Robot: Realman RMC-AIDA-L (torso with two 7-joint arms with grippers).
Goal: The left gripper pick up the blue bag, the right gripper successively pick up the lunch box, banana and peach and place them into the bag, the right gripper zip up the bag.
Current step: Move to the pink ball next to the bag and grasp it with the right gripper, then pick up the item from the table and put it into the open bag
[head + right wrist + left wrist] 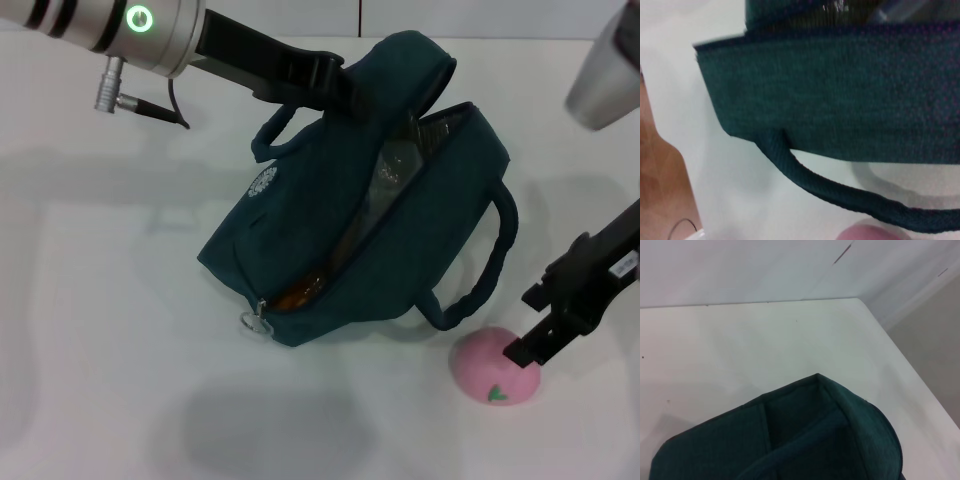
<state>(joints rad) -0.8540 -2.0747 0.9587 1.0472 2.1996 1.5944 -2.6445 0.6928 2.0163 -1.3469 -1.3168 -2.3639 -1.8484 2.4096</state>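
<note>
Peach (495, 367) is what we are going for now: it is sitting on the white table (110, 330) just off the bag's near corner, close to the loose handle strap (482, 270), and our right gripper (530, 345) is sitting right at its outer side with the black fingertip against the pink skin. Those jaws are wide apart, not yet pressing, and the right wrist view is catching just a sliver of pink at its edge. We are judging this to be the closing-in stage of the third pick, so we are wanting the fingers straddling the widest part of the round fruit, low enough that it is not squirting out, and clear of the strap so we are not lifting that too. Further out, the blue bag (370, 200) is lying tilted with its zip mouth gaping toward us, something orange showing at the low end near the zip pull (257, 322) and a clear, shiny item deeper inside. Our left gripper (335, 82) is clamped on the top handle at the far end, holding the mouth open; we are needing it steady while the fruit travels over the rim.
</note>
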